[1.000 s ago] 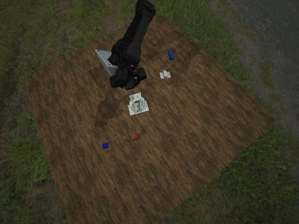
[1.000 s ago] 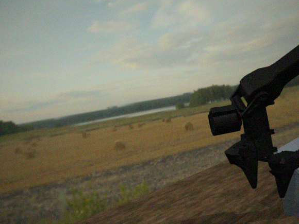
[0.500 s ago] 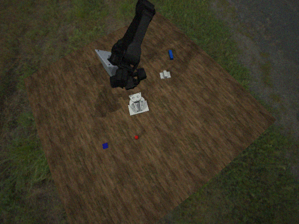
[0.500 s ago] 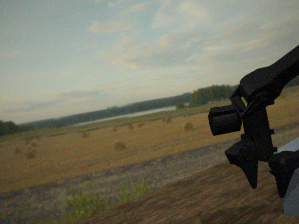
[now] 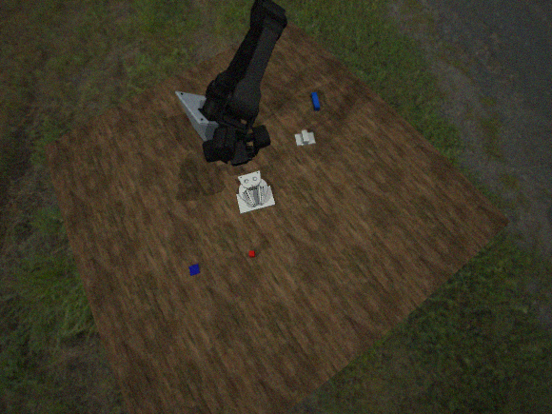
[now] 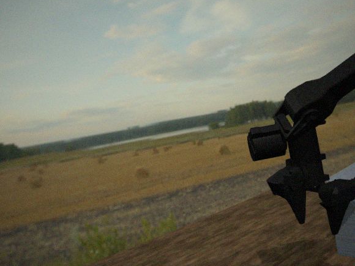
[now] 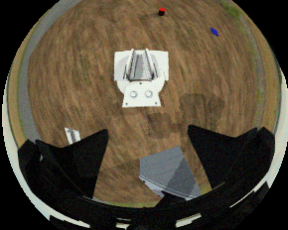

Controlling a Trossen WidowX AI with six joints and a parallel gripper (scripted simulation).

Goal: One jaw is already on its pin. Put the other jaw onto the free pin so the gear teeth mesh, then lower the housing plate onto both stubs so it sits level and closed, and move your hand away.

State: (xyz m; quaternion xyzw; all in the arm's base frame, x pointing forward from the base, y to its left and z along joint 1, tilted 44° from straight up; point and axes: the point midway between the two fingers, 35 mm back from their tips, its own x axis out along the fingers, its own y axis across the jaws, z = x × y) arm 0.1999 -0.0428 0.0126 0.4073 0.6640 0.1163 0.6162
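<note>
The white housing plate (image 5: 249,176) (image 7: 141,102) lies over the near end of the gripper mechanism, and two round stubs show through it side by side. It looks flat from above; small gaps under it cannot be told. The white base (image 5: 245,207) (image 7: 120,61) shows beyond it. Two jaws (image 7: 131,64) reach out from under the plate, roughly mirrored about the grey strip between them. Their pins and gear teeth are hidden by the plate. My gripper (image 6: 318,228) (image 7: 148,131) is open and empty, raised above the table and away from the plate.
A small white stepped stand (image 5: 305,138) (image 7: 72,135) and a blue block (image 5: 315,101) are to one side. A red cube (image 5: 252,253) (image 7: 162,11) and a flat blue square (image 5: 194,269) (image 7: 215,32) lie beyond the mechanism. A grey wedge (image 7: 161,166) is near the arm.
</note>
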